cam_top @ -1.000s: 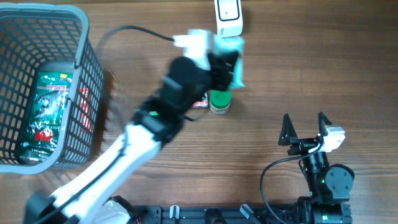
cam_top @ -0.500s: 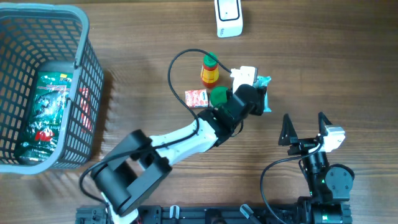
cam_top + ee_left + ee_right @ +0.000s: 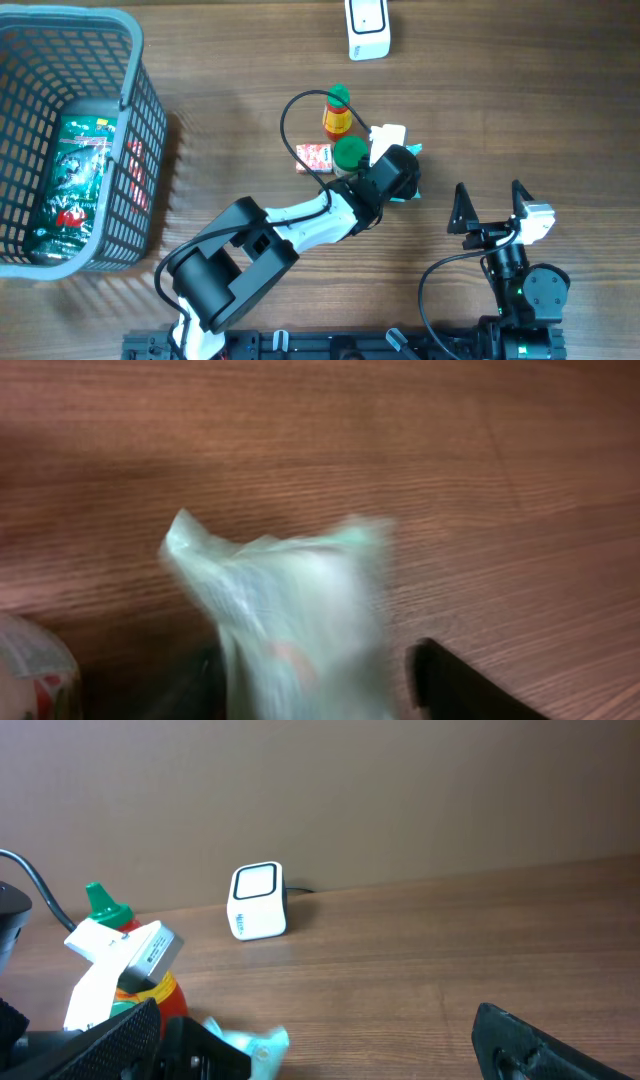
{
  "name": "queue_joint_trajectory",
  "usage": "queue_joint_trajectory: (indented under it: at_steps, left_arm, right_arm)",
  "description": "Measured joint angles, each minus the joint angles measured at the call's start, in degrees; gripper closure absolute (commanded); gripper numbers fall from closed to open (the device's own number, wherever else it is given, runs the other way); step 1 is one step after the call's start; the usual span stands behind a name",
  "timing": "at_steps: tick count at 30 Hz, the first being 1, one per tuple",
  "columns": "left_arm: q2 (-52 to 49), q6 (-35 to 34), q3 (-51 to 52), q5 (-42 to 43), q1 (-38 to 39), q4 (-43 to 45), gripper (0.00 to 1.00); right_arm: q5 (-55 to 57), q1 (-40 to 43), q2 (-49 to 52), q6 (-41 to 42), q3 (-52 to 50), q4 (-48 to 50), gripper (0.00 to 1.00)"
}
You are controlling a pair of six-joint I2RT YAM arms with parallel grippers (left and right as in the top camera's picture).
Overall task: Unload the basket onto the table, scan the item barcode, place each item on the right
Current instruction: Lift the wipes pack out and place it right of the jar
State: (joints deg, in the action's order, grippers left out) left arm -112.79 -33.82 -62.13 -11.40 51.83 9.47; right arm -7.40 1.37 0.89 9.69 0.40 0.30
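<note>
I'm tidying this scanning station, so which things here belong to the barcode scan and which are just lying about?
For the job: pale green packet at the left pincer; white scanner.
Lying about: sauce bottle, green-lidded jar, red box, basket with a green pouch, idle right pincer.

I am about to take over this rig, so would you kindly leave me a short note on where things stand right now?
Left hand: jaws apart around the pale teal packet, low over the table. A gap shows beside one jaw, so the grip looks loose; the view is blurred.
Right hand: open, empty, near the front edge.
Scanner: at the far edge, well away from the packet.
Done: cannot tell whether the packet was scanned.
Left: confirm that. The sauce bottle, green-lidded jar and red box may need scanning too.
</note>
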Motion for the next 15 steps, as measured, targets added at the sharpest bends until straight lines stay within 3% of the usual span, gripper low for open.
queue_joint_trajectory:
  at_steps: [7,15]
  left_arm:
    - [2.0,2.1,-2.6,0.1,1.7,-4.8,0.04]
    - [20.6,6.5,-4.7,-4.2,2.2,-11.2,0.0]
  right_arm:
    - [0.0,0.0,0.0,0.0,0.0,0.0,0.0]
    - [0.0,0.0,0.0,0.0,0.0,0.0,0.0]
